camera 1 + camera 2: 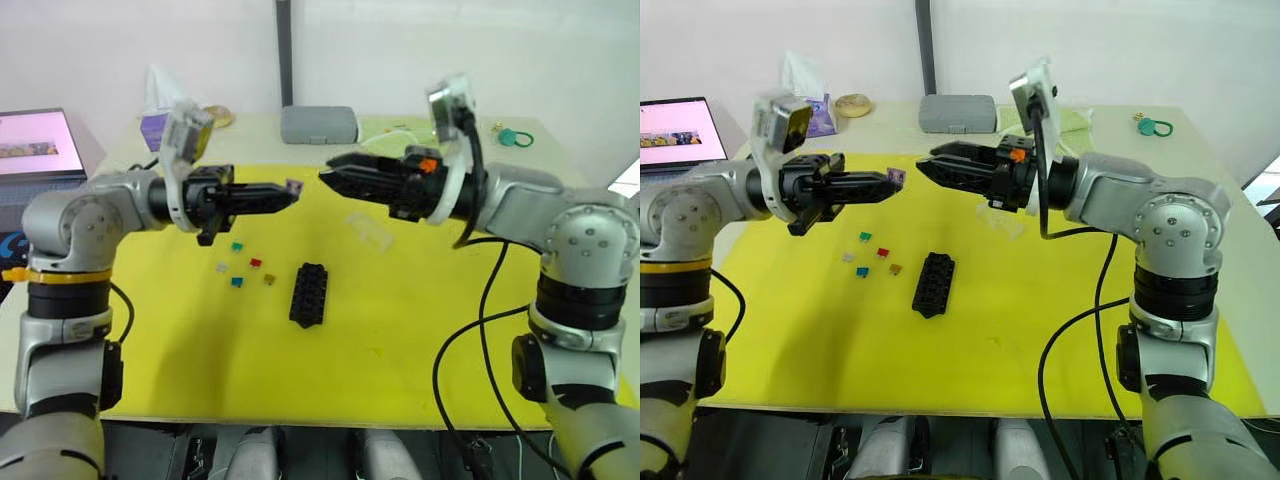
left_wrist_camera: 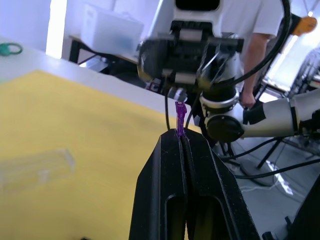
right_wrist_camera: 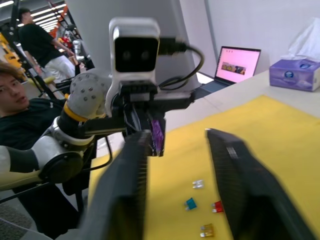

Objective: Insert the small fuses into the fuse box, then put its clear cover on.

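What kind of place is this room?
Probably a robotics lab or workshop: a work table with a yellow mat, a laptop beside it, and people among equipment stands behind.

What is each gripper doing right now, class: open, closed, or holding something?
Left gripper: closed on the purple fuse, held above the yellow mat.
Right gripper: open, holding nothing, facing the left gripper.

Yellow mat [image 1: 400, 340] on pale table [image 1: 560, 160]
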You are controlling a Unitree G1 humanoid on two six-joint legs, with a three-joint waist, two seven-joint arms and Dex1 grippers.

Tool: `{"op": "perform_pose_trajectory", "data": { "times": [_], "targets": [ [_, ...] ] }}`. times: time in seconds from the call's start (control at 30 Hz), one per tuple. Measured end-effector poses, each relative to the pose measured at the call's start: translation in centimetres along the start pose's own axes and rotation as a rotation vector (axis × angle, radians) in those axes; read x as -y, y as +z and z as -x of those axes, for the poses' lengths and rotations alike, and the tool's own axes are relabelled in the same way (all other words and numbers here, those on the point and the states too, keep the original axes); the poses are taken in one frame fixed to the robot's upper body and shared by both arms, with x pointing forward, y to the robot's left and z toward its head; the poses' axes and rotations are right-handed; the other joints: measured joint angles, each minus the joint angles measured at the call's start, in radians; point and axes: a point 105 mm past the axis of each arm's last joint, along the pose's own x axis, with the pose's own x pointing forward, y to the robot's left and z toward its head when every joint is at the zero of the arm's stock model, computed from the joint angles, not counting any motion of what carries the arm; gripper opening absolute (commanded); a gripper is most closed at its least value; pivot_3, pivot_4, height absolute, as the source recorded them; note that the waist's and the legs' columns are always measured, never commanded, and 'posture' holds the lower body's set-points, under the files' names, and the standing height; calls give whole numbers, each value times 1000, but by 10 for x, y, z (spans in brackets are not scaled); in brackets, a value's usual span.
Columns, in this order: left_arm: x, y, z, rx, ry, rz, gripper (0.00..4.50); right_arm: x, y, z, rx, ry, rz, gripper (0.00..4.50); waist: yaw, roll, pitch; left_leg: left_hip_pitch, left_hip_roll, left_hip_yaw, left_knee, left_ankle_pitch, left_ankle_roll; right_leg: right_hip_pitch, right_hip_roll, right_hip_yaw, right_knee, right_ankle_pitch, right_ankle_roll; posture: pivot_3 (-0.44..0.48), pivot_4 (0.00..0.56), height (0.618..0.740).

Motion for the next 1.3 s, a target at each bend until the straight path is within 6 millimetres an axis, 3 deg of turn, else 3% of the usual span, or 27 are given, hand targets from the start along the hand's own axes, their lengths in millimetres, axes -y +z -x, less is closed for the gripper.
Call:
{"op": "perform_pose_trajectory", "data": {
  "times": [0.63, 0.73, 0.8, 1.13, 1.23, 1.3],
  "targets": [
    [-5, -3, -9, -40, -37, -25, 0, -5, -11, -4, -15, -14, 13, 1638, 2, 0, 0, 0, 1, 0, 0, 0, 0, 0, 1, 0, 0, 0, 0, 0, 150, 737],
    [-4, -3, -10, -44, -39, -31, 0, -5, -13, -5, -20, -13, 9, 807, 2, 0, 0, 0, 1, 0, 0, 0, 0, 0, 1, 0, 0, 0, 0, 0, 150, 737],
    [-4, -4, -10, -45, -35, -32, 0, -6, -14, -6, -23, -7, 8, 27, 2, 0, 0, 0, 1, 0, 0, 0, 0, 0, 1, 0, 0, 0, 0, 0, 150, 737],
    [-5, -9, -8, -48, -28, -16, 0, -7, -19, -7, -35, -3, 1, 27, 1, 0, 0, 0, 1, 0, 0, 0, 0, 0, 1, 0, 0, 0, 0, 0, 150, 737],
    [-5, -13, -7, -56, -20, -16, 875, -7, -21, -7, -41, -1, -1, 0, 2, 0, 0, 0, 1, 0, 0, 0, 0, 0, 1, 0, 0, 0, 0, 0, 150, 737],
    [-6, -17, -4, -73, -1, -22, 1867, -8, -21, -7, -43, 2, 5, 0, 1, 0, 0, 0, 1, 0, 0, 0, 0, -1, 1, 0, 0, 0, 0, 0, 150, 737]
  ]
}}
